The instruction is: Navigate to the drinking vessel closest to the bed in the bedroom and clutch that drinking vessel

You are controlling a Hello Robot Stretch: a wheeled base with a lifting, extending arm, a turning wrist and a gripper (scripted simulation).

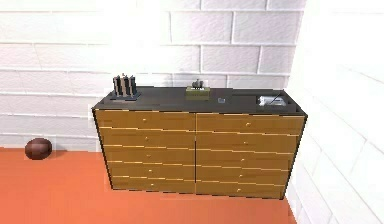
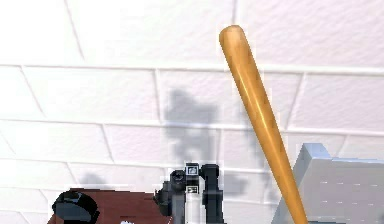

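Note:
A wooden dresser [image 1: 200,150] with a dark top stands against the white brick wall in the forward view. On its top are a dark rack-like thing [image 1: 125,85] at the left, a small blob [image 1: 198,91] in the middle and a pale flat thing [image 1: 268,100] at the right. In the arm side view the arm's end with its two white squares [image 2: 201,181] rises at the bottom edge. The gripper [image 2: 168,198] sits just left of them over a brown surface [image 2: 130,212]. A dark round thing [image 2: 75,207] lies on that surface. I cannot tell whether the gripper holds anything.
A basketball [image 1: 38,148] lies on the orange floor left of the dresser. A wooden baseball bat [image 2: 262,110] leans against the brick wall in the arm side view, with a grey boxy thing [image 2: 335,185] at its foot. A white wall [image 1: 345,120] closes the forward view's right.

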